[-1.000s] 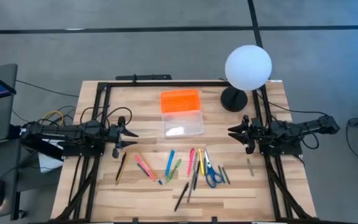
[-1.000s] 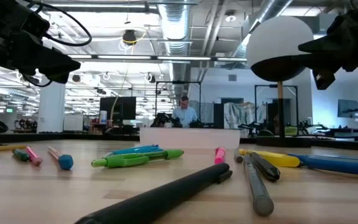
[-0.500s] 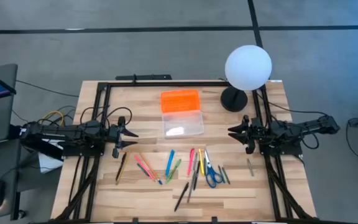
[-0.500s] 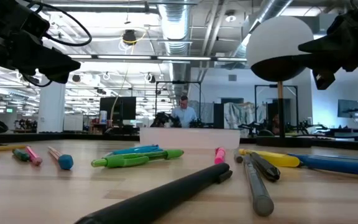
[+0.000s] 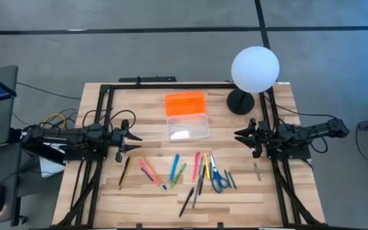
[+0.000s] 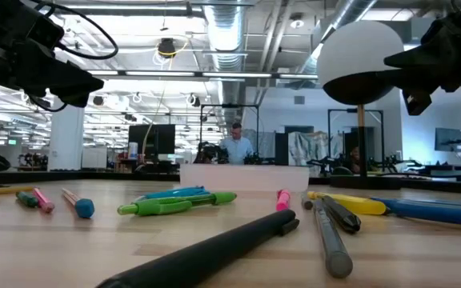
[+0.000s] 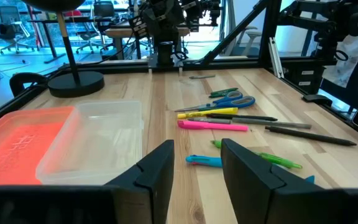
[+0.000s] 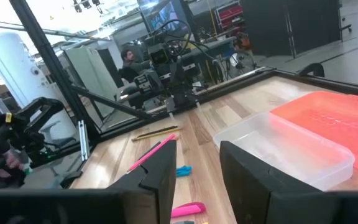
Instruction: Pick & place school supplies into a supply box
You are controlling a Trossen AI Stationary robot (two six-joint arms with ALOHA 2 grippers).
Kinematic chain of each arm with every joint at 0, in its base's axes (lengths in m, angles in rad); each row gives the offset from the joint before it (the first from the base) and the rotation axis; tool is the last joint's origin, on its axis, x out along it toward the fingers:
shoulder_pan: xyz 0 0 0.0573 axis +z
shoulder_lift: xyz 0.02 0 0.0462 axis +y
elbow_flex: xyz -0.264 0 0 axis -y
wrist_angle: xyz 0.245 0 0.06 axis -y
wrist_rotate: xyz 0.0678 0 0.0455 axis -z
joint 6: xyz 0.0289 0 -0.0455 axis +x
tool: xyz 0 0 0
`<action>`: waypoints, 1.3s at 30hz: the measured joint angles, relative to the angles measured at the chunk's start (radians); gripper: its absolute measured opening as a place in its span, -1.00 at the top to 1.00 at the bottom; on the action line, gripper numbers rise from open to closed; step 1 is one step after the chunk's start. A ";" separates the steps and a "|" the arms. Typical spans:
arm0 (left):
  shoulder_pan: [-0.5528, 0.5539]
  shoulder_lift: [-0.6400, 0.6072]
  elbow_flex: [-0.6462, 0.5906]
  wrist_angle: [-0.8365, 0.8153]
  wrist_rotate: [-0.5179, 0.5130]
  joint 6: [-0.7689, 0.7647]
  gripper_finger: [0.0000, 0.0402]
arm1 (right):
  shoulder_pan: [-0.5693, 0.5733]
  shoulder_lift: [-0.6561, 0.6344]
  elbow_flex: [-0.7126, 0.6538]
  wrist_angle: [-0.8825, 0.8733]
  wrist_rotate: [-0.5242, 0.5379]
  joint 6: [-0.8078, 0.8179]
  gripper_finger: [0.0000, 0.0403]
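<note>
The supply box sits lid-off at centre frame in the high view, supplies scattered below it. The left gripper at mid-left and the right gripper at mid-right hover spread and empty. Thin, crowded pens risk a double grab or rolling away.

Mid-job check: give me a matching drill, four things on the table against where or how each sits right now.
Things:
1. scissors
2. supply box
3. globe lamp
4. left tool

Places or states:
A. far right corner
B. open, raised at the table's left side
C. among pens, right of the green one
D. table centre, orange lid laid open

Pairs: 1-C, 2-D, 3-A, 4-B
</note>
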 joint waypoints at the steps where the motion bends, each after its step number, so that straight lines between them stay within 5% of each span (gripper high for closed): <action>1: 0.000 0.000 0.000 0.000 0.000 0.000 0.36 | 0.000 0.000 0.000 0.000 0.000 0.000 0.41; 22: 0.000 0.000 0.000 0.004 -0.007 -0.209 0.36 | -0.001 0.000 0.000 0.005 0.004 0.114 0.41; 39: 0.000 0.000 0.000 0.106 -0.147 -0.215 0.36 | -0.011 0.001 0.020 0.170 -0.016 -0.184 0.41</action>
